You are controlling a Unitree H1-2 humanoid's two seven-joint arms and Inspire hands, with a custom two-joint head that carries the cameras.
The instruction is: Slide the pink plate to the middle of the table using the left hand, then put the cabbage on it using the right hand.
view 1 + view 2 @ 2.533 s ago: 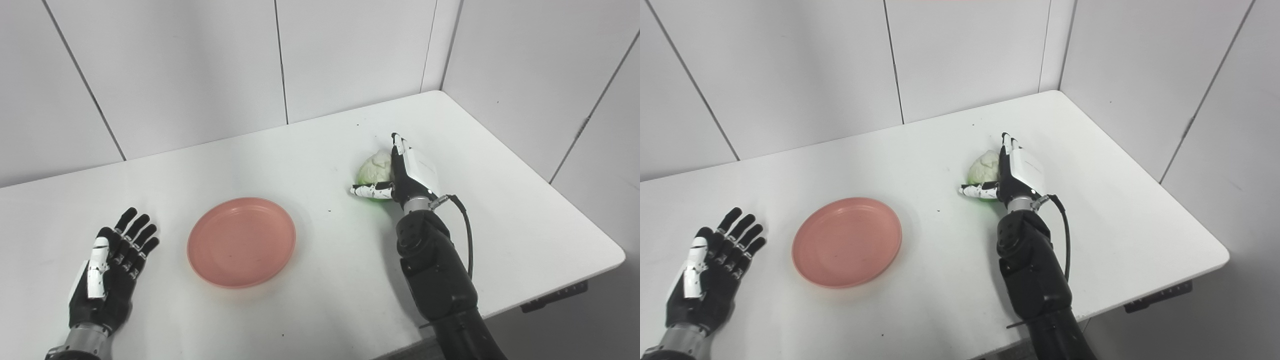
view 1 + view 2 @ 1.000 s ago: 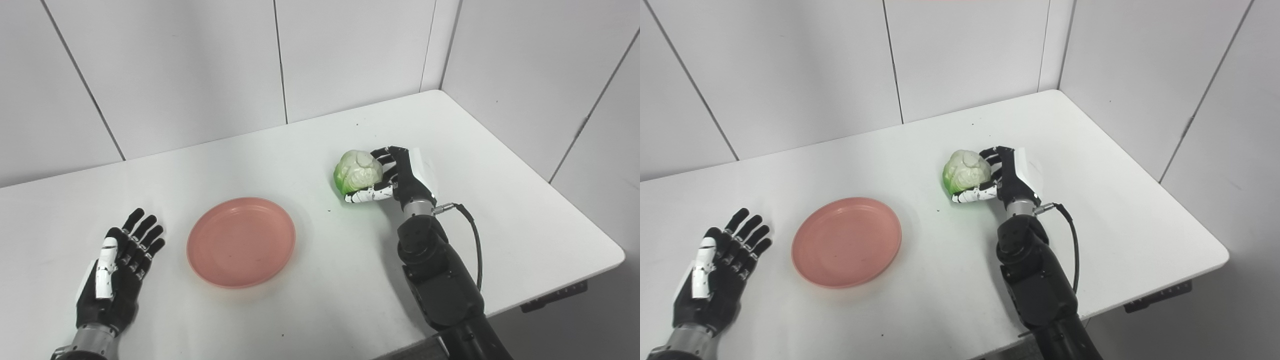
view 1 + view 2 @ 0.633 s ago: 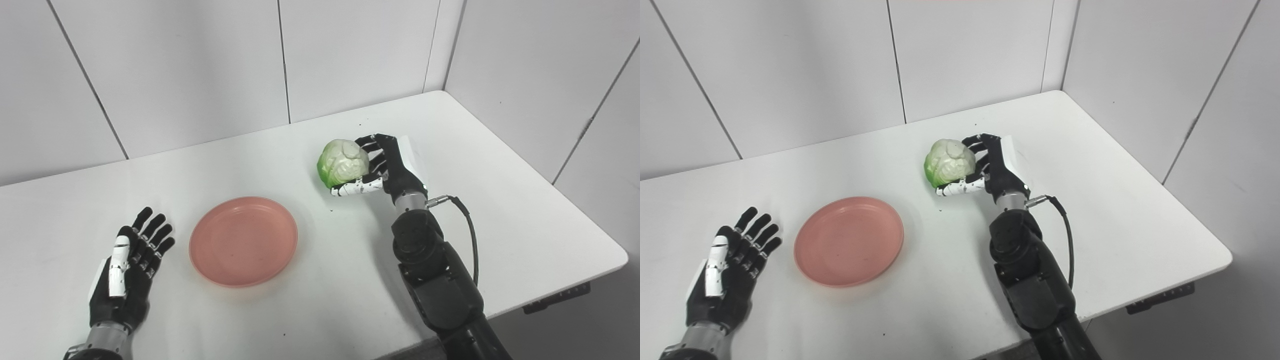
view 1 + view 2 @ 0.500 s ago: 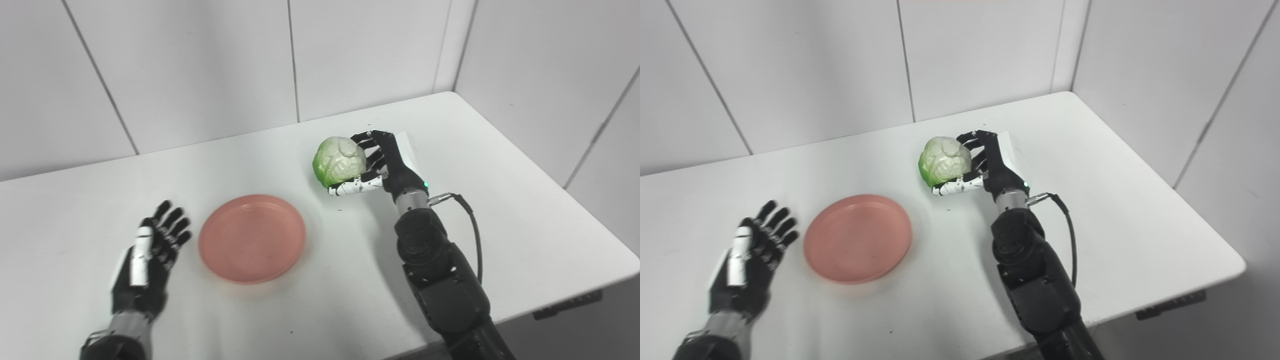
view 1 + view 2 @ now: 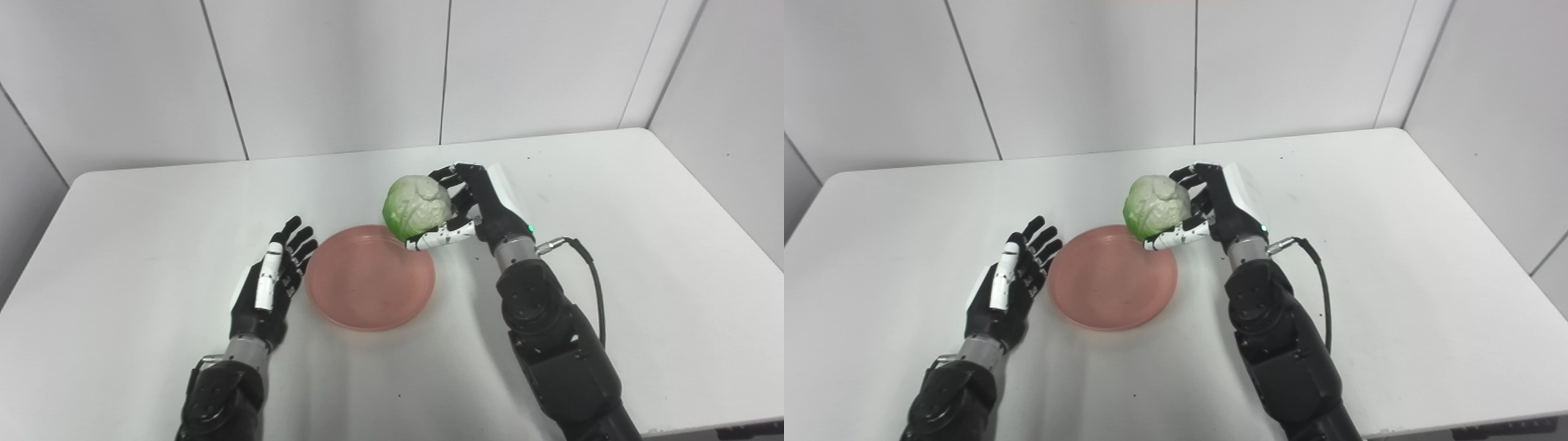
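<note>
**Cabbage at the plate's far edge, ready to set down**

The right hand (image 5: 474, 205) is wrapped around the cabbage (image 5: 418, 205), holding it clear of the counter (image 5: 643, 245), above the plate's (image 5: 367, 288) far right rim. The plate lies near the middle of the counter. The left hand (image 5: 269, 288) rests with fingers spread and empty, just beside the plate's left edge, seemingly not touching.

To finish well, I'd carry the cabbage further in toward the plate's centre before lowering it. Released where it is now, it would likely land on the rim and roll off. Bring it low, let it settle on the plate, then spread the fingers gently so the round head does not get nudged sideways.
</note>
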